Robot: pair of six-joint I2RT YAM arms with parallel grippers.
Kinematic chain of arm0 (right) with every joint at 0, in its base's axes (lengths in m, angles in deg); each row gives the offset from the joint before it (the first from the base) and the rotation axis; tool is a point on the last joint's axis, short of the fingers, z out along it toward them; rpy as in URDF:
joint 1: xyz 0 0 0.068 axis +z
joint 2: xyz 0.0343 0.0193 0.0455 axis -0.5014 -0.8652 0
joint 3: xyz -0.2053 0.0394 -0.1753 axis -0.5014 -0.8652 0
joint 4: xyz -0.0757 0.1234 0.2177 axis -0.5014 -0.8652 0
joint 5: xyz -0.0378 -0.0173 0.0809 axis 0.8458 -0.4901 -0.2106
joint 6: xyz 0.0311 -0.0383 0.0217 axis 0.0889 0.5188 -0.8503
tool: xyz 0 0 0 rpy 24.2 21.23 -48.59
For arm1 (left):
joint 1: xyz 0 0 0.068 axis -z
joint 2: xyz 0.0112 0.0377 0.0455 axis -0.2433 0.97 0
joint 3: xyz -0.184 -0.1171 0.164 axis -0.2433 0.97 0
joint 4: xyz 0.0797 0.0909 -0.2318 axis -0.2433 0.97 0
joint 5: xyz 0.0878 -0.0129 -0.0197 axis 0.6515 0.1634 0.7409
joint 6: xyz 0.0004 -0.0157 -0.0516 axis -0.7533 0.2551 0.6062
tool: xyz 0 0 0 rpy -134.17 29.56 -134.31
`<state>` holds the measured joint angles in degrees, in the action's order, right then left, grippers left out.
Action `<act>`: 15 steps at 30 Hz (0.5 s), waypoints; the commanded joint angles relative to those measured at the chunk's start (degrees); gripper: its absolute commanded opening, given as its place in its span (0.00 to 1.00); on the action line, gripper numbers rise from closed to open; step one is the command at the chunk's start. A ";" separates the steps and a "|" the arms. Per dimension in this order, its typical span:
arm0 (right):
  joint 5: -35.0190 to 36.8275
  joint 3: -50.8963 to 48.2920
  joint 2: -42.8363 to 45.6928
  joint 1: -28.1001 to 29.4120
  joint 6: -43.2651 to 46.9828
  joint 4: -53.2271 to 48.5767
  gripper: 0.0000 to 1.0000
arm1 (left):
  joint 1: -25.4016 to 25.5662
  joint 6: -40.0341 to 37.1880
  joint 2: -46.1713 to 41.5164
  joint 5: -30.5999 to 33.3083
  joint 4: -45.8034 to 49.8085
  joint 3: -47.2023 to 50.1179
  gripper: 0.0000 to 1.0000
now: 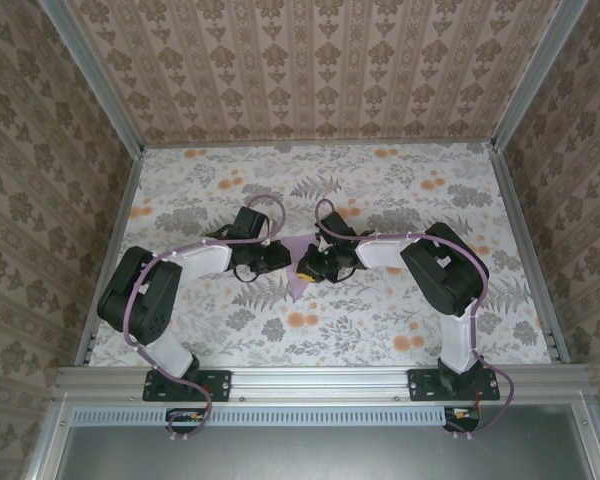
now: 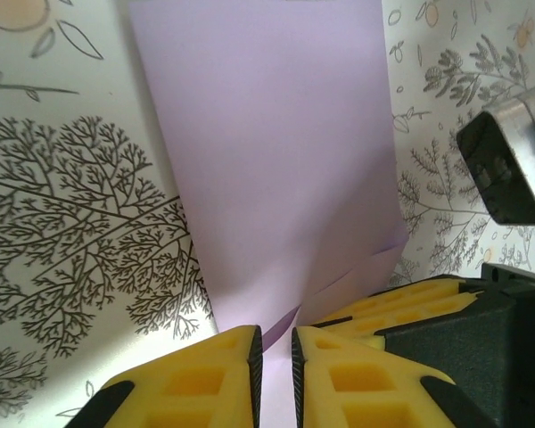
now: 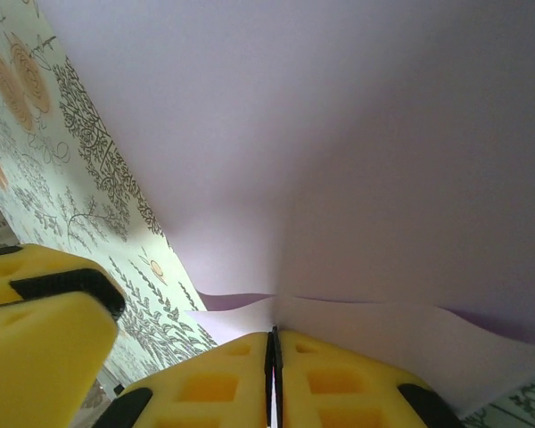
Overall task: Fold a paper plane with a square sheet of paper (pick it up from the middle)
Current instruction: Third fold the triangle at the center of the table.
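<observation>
Both arms reach in from the near edge of the bench, elbows bowed outward and forearms turned toward each other, so the two wrists meet head-on at the middle. The left gripper and the right gripper sit just beside one another, both low over the lilac sheet of paper. The sheet lies at the centre of the bench between them, with a creased point showing on its near side.

In the right wrist view, the right gripper has its yellow fingers pressed flat together. The sheet of paper rises out of the seam between them, so it is pinched there.

In the left wrist view, the left gripper has its fingers nearly together, leaving a narrow slot. A fold of the sheet of paper runs down into that slot, but I cannot tell whether the fingers actually pinch it. The right gripper's fingers lie just to its right, touching the same paper edge.
</observation>
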<state>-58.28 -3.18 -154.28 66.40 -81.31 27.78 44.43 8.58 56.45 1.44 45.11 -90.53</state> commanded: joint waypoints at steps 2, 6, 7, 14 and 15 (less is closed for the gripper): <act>1.38 -0.72 -1.60 0.07 0.20 -3.36 0.08 | 0.59 -3.03 1.98 -2.34 -0.54 0.19 0.18; 1.29 -0.75 -1.62 0.07 0.17 -3.31 0.05 | 1.01 -3.21 3.20 -2.73 -0.26 -0.44 0.13; 1.36 -0.78 -1.64 0.07 0.19 -3.31 0.05 | 1.11 -3.23 3.44 -2.66 -0.18 -0.55 0.12; 1.37 -0.87 -1.73 0.07 0.08 -3.35 0.03 | 1.64 -3.56 2.70 0.02 1.40 -0.75 0.10; 1.41 -0.87 -1.73 0.07 0.16 -3.34 0.03 | 1.64 -3.72 2.54 0.22 1.69 -0.76 0.10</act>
<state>-58.34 -3.18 -154.28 66.40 -81.33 27.65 45.61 6.67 59.49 0.45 45.42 -90.53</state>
